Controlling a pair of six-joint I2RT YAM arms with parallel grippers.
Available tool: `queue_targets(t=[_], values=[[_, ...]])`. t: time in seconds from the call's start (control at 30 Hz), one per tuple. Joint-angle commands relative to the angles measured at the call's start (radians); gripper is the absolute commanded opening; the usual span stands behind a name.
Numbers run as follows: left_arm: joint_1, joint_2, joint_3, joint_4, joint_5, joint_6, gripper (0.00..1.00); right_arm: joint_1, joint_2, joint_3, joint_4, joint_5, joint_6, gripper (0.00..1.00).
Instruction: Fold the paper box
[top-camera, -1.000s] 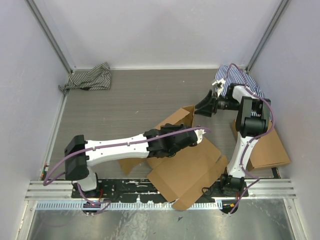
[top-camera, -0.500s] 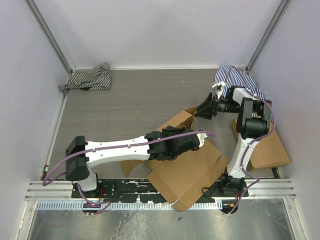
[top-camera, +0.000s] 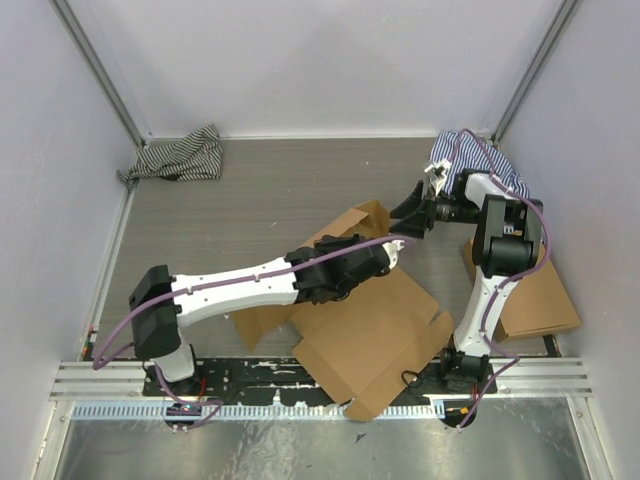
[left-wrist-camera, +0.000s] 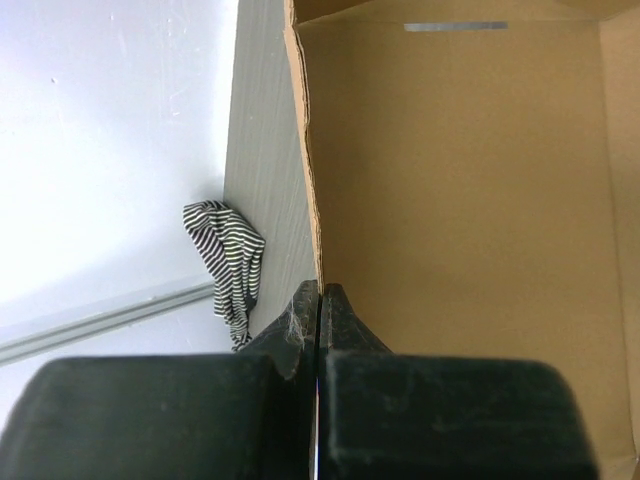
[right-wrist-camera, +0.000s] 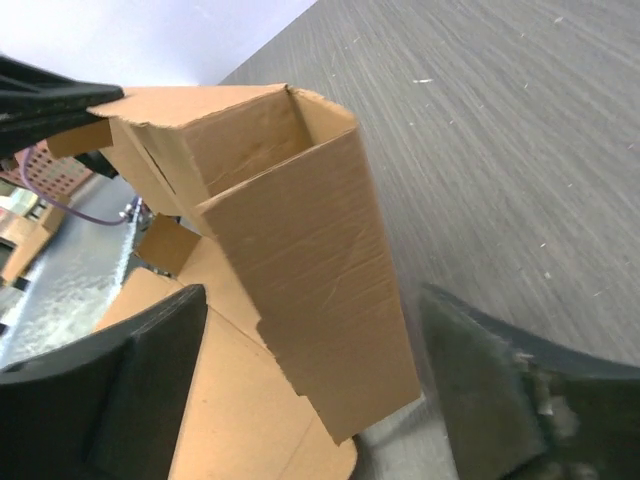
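The paper box is a brown cardboard sheet lying partly folded between the two arms, with one wall standing up at its far side. My left gripper reaches across it and is shut on the edge of that wall, whose inner face fills the left wrist view. My right gripper hovers at the far right end of the raised wall. It is open, its fingers standing on either side of an upright flap without touching it.
A second flat cardboard box lies by the right wall behind the right arm. A striped cloth sits in the far left corner and another one in the far right corner. Side walls close in both sides.
My left gripper has moved slightly farther in and to the left, bringing the wall more upright and shifting the sheet. The right gripper's jaws have spread wider beside the flap.
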Motion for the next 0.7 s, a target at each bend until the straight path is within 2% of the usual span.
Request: queue_targets(t=[0.0,0.17,0.43,0.53,0.67], values=[[0.023,-0.001,-0.039,0.090,-0.015,0.054,0.00,0.005,0.003,0.053,-0.020,-0.082,0.031,1.00],[0.066,-0.021,-0.084,0.235,-0.031,0.144,0.00,-0.002,0.030,0.107,-0.020,-0.082,0.057,1.00],[0.216,-0.051,-0.167,0.536,0.014,0.408,0.00,-0.008,0.155,0.289,-0.019,-0.082,0.112,1.00],[0.269,-0.044,-0.152,0.615,0.063,0.453,0.00,-0.008,0.201,0.380,-0.020,-0.081,0.138,1.00],[0.325,0.007,-0.087,0.636,0.131,0.479,0.00,-0.011,0.282,0.562,-0.018,-0.079,0.223,1.00]])
